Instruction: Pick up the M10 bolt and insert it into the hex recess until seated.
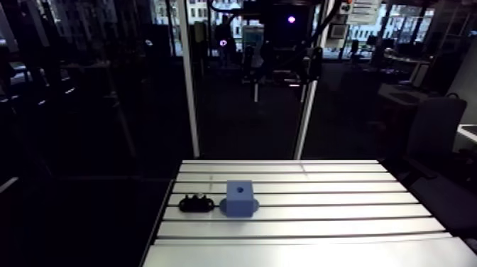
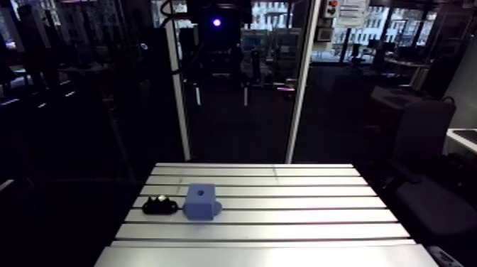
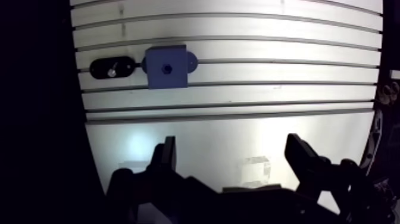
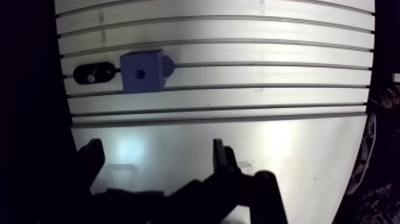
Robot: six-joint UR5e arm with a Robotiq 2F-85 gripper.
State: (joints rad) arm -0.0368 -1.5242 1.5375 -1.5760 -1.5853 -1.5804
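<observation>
Hanging high over the table, the gripper is spread wide and empty, with nothing between the fingers. Step in hand, as I judge it: the approach for the pick, grasp not yet begun.

Bolt: a small bright end shows in a dark oval holder. The holder sits just beside the blue block; cannot tell if they touch. Both lie well ahead of the gripper and off to one finger's side, near the table edge.

Recess: a dark hole in the block's top face, unoccupied. The hex shape is too small to confirm.

Next move, by my reading: travel ahead and across until the bolt sits between the fingers, descend, close on it. The block is close by the holder, so clearance on that side looks tight. Best to turn the jaws so neither finger comes down against the block. After that, only a short carry to the recess.
</observation>
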